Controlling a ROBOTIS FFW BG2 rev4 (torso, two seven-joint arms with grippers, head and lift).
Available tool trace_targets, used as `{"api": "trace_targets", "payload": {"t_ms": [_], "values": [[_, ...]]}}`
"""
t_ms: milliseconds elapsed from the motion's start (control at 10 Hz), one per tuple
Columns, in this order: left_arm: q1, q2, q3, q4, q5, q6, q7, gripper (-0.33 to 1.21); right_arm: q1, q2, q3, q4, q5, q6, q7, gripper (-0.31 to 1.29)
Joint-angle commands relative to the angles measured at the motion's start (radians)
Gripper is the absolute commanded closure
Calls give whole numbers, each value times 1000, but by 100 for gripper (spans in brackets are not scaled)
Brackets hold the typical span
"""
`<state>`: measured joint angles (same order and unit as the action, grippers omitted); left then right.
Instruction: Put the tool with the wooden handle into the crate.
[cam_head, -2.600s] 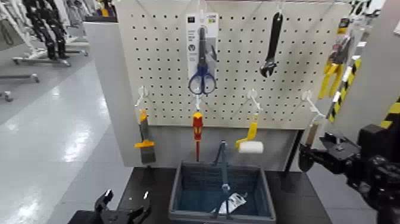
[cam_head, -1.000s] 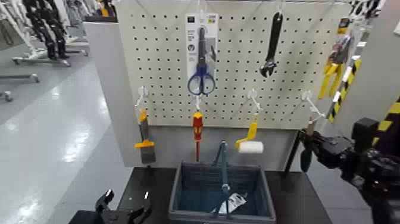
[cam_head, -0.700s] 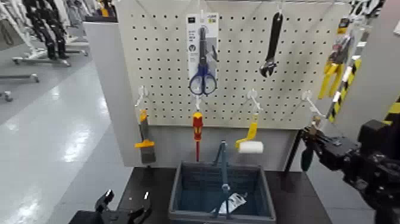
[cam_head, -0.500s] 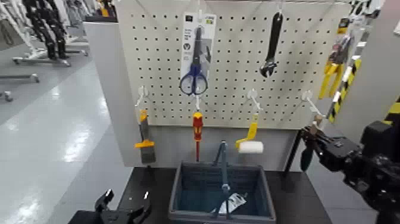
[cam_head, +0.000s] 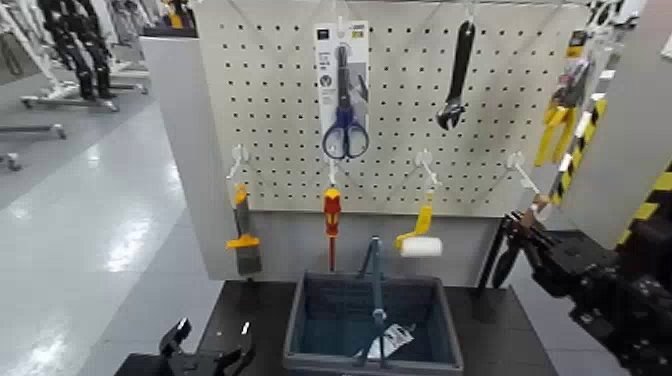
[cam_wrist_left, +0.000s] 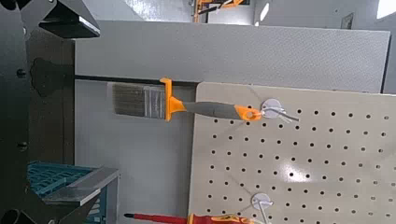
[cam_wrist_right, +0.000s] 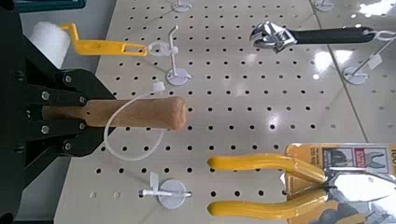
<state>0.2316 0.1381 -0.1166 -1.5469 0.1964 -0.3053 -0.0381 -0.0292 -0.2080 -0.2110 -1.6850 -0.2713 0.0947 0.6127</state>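
Note:
My right gripper (cam_head: 532, 252) is shut on the trowel's light wooden handle (cam_wrist_right: 135, 114), just off the right edge of the pegboard. The trowel (cam_head: 503, 258) shows as a dark, thin, edge-on blade hanging down-left from the gripper, with a white loop at the handle end. In the right wrist view the blade is hidden behind the black fingers (cam_wrist_right: 56, 89). The dark blue-grey crate (cam_head: 300, 305) with its hoop handle sits on the black table below the board, left of the trowel. My left gripper (cam_head: 207, 355) is parked open at the lower left, near the crate's corner (cam_wrist_left: 65, 177).
The pegboard holds packaged scissors (cam_head: 342, 95), a black wrench (cam_head: 458, 75), a red-and-yellow screwdriver (cam_head: 331, 215), a yellow-handled roller (cam_head: 420, 240), a paintbrush (cam_head: 243, 240) and yellow pliers (cam_head: 555, 120). A bare hook (cam_head: 520, 170) sticks out above the trowel. A white tag (cam_head: 388, 342) lies in the crate.
My right gripper has turned the trowel blade edge-on, taken it off its hook and drawn back a little right and up. The scissors pack swung. The left arm has not moved.

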Motion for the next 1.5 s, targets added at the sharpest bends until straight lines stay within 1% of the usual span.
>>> {"api": "trace_targets", "payload": {"t_ms": [100, 200, 400, 600, 800, 900, 1200, 1400, 1500], "values": [[0, 0, 0, 1, 2, 0, 0, 11, 14, 41, 12, -7, -48, -19, 6, 114], [0, 0, -1, 1, 2, 0, 0, 11, 23, 53, 16, -4, -78, -36, 6, 114], [-2, -2, -1, 1, 2, 0, 0, 11, 25, 73, 41, 30, -118, -66, 6, 114], [-3, 0, -1, 2, 2, 0, 0, 11, 15, 90, 79, 107, -175, -108, 4, 115], [-3, -2, -3, 2, 2, 0, 0, 11, 2, 108, 111, 185, -207, -135, 2, 115], [-5, -2, -3, 2, 2, 0, 0, 11, -9, 114, 131, 225, -232, -145, 2, 115], [-9, -2, -5, 5, 2, 0, 0, 11, -35, 116, 203, 309, -292, -151, 1, 115], [-12, -2, -5, 8, 2, 0, -2, 11, -52, 114, 252, 343, -315, -145, -11, 115], [-12, -2, -6, 10, 2, 0, -3, 11, -55, 114, 266, 346, -315, -135, -24, 115]]}}
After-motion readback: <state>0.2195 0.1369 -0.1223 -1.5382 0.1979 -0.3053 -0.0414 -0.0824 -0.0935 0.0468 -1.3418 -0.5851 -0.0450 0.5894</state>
